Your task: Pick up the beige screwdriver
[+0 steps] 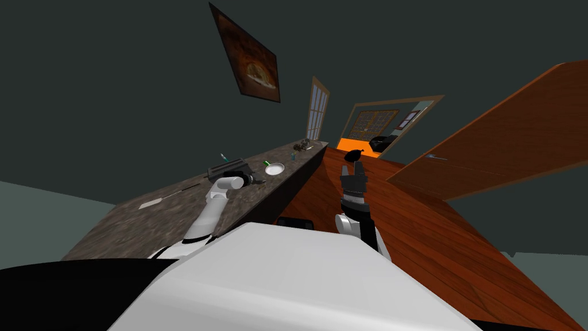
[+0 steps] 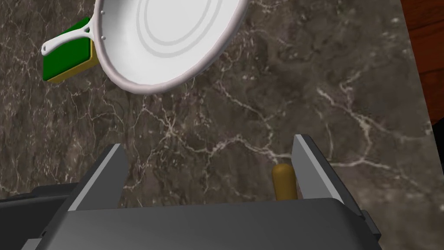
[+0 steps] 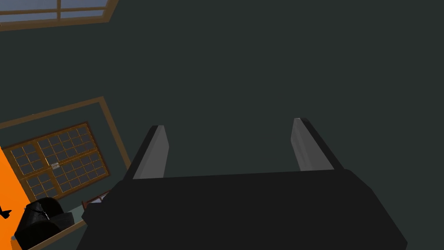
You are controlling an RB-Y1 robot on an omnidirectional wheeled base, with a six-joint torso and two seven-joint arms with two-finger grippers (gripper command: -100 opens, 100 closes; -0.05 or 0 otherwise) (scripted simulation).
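My left hand (image 2: 208, 143) hangs over the dark, white-veined marble surface (image 2: 338, 78), fingers spread wide and holding nothing. The screwdriver (image 2: 284, 182) lies on that surface just inside one finger, far off the middle of the gap. I see a smooth, round-ended tan handle, and the rest runs back under the hand's dark body. Its long axis seems to lie along my fingers, not across them, so I judge the hand must shift sideways to centre it before closing. Farther out sits a glossy white pan (image 2: 130, 84), its handle over a green-and-yellow sponge (image 2: 69, 56). My right hand (image 3: 229, 126) is open and empty, well away from the surface.
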